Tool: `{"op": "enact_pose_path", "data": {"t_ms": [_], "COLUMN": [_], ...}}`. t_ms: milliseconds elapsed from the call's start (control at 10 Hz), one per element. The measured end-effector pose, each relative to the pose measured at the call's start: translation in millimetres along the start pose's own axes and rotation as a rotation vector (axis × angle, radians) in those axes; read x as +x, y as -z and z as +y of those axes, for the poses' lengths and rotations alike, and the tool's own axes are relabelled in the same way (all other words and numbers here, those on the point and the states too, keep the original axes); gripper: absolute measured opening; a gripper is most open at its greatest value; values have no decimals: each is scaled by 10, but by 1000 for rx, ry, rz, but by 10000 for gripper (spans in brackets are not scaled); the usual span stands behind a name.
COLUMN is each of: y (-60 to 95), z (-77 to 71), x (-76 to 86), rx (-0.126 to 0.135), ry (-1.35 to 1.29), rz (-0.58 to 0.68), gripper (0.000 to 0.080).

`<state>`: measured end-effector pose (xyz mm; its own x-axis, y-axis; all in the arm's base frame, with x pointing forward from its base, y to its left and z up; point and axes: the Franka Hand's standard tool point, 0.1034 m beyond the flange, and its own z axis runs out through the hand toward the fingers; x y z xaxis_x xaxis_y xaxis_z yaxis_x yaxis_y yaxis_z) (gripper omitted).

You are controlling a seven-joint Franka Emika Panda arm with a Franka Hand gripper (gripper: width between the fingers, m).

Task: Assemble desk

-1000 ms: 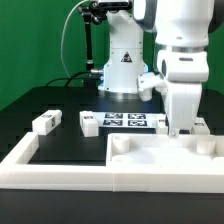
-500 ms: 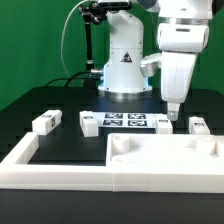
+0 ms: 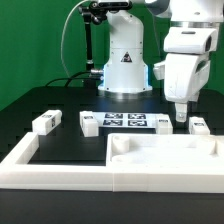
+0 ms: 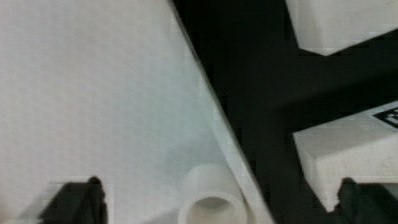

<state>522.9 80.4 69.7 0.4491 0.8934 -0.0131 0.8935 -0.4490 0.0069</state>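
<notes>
Aloft, gripper (image 3: 181,114) with jaws wide apart (a tagged leg (image 3: 199,126) just beside), near tabletop panel (image 3: 150,166).

Tool (image 3: 181,118) risen from beside leg (image 3: 200,127), jaws spread wide; leg now uncovered.

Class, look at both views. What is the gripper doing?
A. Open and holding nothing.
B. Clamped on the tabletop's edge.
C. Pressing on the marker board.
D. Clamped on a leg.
A: in the wrist view the fingers stand wide apart with nothing clamped between them, and in the exterior view the gripper hangs in the air, clear of the tabletop and the nearest leg.
</notes>
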Motion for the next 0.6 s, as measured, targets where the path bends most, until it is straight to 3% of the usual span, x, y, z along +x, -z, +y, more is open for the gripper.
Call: {"op": "enact_pose_path", "data": {"t_ms": [200, 300, 400, 600], "y": [6, 3, -27, -52], "z": [-20, -135, -255, -330], "x": [13, 19, 33, 152], "rx": [-4, -7, 23, 26], "ry": [-114, -291, -512, -696], "rz": [8, 17, 2, 12], "gripper": [648, 648, 648, 648]}}
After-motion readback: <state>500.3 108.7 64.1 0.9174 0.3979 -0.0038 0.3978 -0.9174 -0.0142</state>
